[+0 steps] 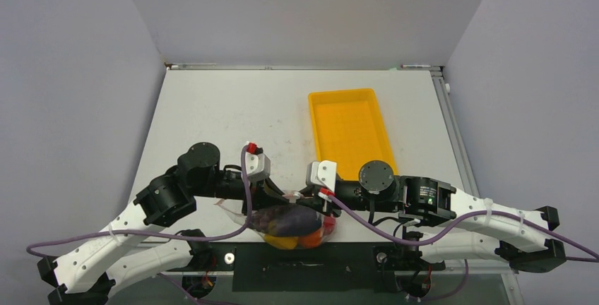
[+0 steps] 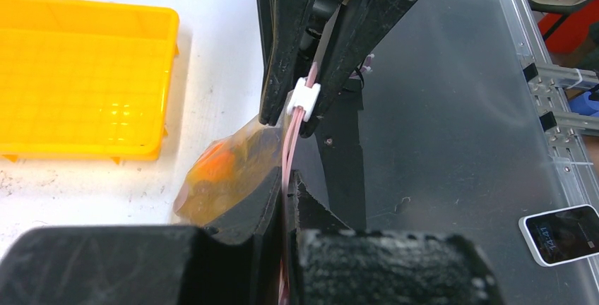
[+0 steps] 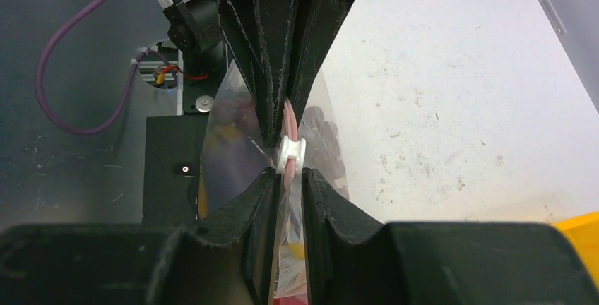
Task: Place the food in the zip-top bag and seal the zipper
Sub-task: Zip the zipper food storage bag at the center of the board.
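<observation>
**Left gripper (image 2: 285,178) pinches the zipper (image 2: 288,146), right gripper (image 3: 288,172) sits on the slider (image 3: 289,151)**

The left jaws are pressed together on the pink strip, and it runs straight up between them in the left wrist view. The right jaws come in from 12 o'clock in that view, and their tips look nipped onto the small white slider. The two grippers are nose to nose, just beside each other on the same strip.

The bag (image 1: 319,214) hangs below them at 6 o'clock in the air above the table (image 1: 226,121), right at the near edge. The food (image 1: 286,219) is inside, purple on top and orange and yellow beneath. The tray (image 1: 350,128) lies off at 1 o'clock with nothing in it.

My read on handling is that the film is thin, soft and likely slick, so it would slip and crumple if gripped there. The strip is the stiffer part and the place to hold, close beside the slider so it stays taut. The slider is hard and tiny and could easily pop out of the tips. The load looks light, but it sags and tugs the mouth down.

Hard to make out:
- The fingers cover most of the strip, so I cannot tell how much of it is already sealed.
- Through the plastic the pieces blur together, so no count is possible.
</observation>
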Controlling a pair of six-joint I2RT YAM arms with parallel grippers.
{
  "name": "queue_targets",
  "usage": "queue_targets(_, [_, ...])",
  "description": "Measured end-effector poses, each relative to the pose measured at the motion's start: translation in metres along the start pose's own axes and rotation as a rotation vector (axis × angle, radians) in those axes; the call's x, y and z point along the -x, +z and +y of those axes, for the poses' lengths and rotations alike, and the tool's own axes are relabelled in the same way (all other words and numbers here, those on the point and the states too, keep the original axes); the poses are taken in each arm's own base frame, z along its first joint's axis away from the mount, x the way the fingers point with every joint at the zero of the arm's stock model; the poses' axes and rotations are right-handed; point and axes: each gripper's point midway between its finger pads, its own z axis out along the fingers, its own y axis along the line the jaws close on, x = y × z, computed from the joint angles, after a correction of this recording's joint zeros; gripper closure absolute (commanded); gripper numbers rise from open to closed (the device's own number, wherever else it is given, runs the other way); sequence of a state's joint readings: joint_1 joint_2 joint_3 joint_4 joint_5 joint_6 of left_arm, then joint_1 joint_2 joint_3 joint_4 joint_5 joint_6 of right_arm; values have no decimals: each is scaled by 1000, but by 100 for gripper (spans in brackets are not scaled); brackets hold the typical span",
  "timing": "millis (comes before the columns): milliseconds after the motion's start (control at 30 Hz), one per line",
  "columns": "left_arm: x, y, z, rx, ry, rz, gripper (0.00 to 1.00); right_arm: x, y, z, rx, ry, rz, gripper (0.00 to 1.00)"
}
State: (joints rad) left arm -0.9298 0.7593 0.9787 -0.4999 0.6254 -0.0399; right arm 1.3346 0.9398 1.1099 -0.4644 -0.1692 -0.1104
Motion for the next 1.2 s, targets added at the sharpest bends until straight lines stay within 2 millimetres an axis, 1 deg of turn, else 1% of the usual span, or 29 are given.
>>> queue_targets(167, [0, -1, 0, 0, 1, -1, 100, -3, 1, 0, 1, 3, 6, 89])
queue_targets(233, [0, -1, 0, 0, 1, -1, 100, -2, 1, 0, 1, 5, 5, 94])
queue_targets(433, [0, -1, 0, 0, 1, -2, 100, -2, 1, 1, 4, 4, 5, 95])
queue_targets(467, [0, 0, 0, 0, 0, -1, 97, -3, 1, 1, 5, 4, 5, 95])
queue_targets(500, [0, 0, 0, 0, 0, -1, 92, -2, 1, 1, 5, 4, 5, 95])
queue_targets(600, [1, 0, 0, 0, 1, -5, 72, -2, 1, 2, 12, 4, 5, 95])
queue_targets(633, [2, 0, 0, -1, 2, -9, 64, -2, 1, 3, 15, 4, 4, 95])
queue_targets(700, [4, 0, -1, -3, 2, -17, 52, -2, 1, 4, 19, 3, 3, 95])
queue_targets(800, [7, 1, -2, -9, 3, -28, 43, -3, 1, 4, 22, 1, 5, 95])
queue_targets(967, [11, 2, -4, -20, -1, -44, 34, -4, 3, 5, 29, -3, 9, 95])
queue_targets(1200, [22, 6, -3, -33, 2, -81, 33, -4, 4, 5, 32, -6, 9, 95])
